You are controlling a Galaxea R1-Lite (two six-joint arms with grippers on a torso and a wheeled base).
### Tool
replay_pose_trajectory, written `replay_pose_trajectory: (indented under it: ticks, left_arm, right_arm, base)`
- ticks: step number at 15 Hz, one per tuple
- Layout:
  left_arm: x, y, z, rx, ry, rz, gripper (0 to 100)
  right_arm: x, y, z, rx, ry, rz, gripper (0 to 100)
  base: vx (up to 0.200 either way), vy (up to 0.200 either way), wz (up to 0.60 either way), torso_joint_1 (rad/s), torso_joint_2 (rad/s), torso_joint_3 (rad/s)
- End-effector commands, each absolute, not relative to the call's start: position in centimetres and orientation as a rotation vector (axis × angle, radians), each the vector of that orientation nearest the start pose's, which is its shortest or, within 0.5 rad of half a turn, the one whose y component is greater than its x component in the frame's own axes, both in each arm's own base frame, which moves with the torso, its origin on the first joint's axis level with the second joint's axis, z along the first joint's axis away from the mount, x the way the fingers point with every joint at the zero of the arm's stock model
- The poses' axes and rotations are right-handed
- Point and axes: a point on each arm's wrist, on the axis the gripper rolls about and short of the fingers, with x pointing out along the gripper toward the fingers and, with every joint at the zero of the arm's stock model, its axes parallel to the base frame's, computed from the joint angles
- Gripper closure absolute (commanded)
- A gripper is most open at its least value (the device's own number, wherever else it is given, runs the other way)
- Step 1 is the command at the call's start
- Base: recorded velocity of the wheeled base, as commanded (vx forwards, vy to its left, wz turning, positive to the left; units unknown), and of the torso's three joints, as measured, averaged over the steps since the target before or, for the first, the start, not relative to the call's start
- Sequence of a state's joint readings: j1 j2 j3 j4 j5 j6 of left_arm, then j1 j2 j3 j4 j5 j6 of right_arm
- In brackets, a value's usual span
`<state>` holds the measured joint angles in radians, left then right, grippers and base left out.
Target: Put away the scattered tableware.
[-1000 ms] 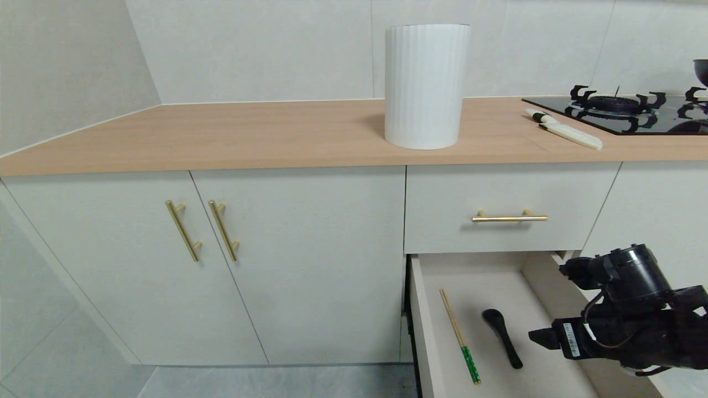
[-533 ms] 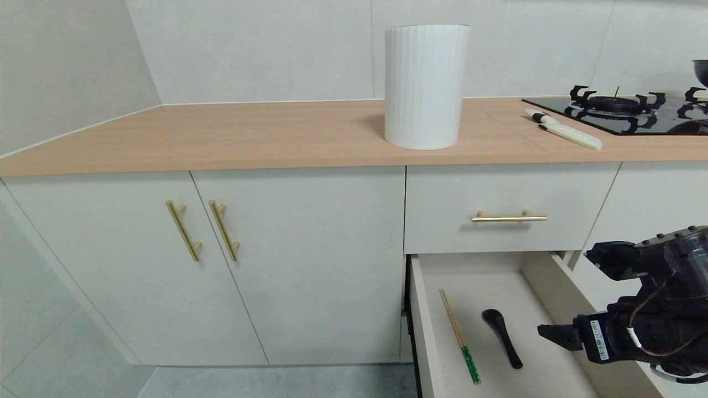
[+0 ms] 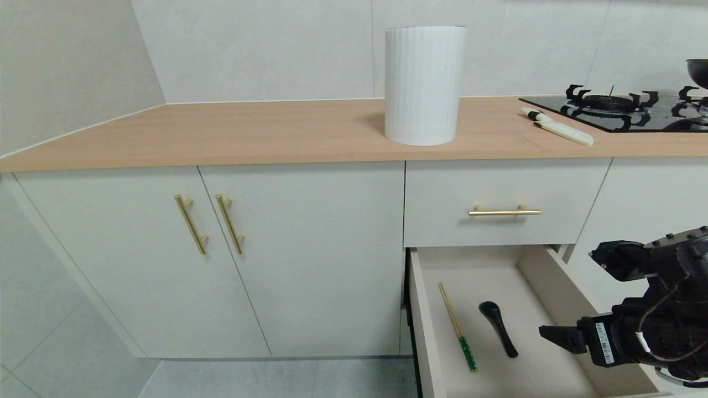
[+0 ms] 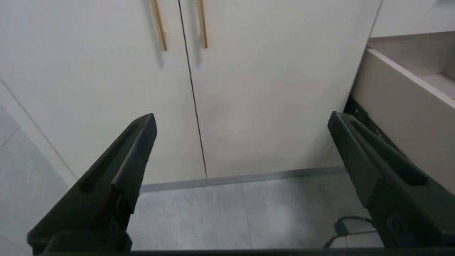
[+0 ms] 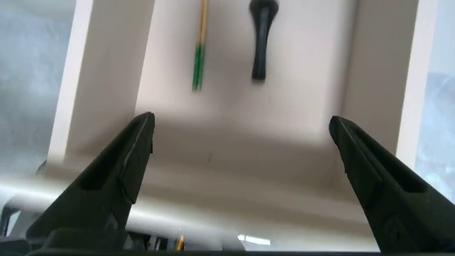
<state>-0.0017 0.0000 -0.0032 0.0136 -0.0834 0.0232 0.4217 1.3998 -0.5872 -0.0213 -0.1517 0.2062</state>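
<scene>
- Probably light, stiff and slippery, the knife [image 3: 557, 130] lies near the worktop's [image 3: 249, 132] front edge; take its handle.
- Left gripper [image 4: 242, 126] and right gripper [image 5: 242, 126]: jaws apart.

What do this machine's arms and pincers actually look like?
The right arm is bulky and matte black, with a thin dark cable looping over it and a white barcode sticker. The right gripper and left gripper each have two flat, black, wedge-shaped fingers tapering toward the tips.
</scene>
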Motion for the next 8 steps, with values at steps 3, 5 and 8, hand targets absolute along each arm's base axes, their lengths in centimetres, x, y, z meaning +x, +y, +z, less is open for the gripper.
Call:
replay_pose_trajectory:
  ticks: [3, 5, 8]
  left_arm:
    - [-2.3, -0.2, 7.5, 0.023, 0.008, -0.084, 0]
    - [-2.3, -0.2, 7.5, 0.023, 0.010, -0.084, 0]
    - [-2.3, -0.2, 7.5, 0.023, 0.008, -0.084, 0]
  right_arm:
    - [17.4, 8.2, 14.3, -0.060, 0.825, 0.207, 0]
    - [17.0, 8.5, 13.9, -0.078, 0.851, 0.223, 0]
    - [16.3, 9.2, 13.4, -0.113, 0.887, 0.265, 0]
  base:
    - [-0.133, 0.000, 0.00, 0.000, 0.00, 0.006]
    - [0.000, 0.000, 0.00, 0.000, 0.00, 0.000]
    - [0.000, 0.000, 0.00, 0.000, 0.00, 0.000]
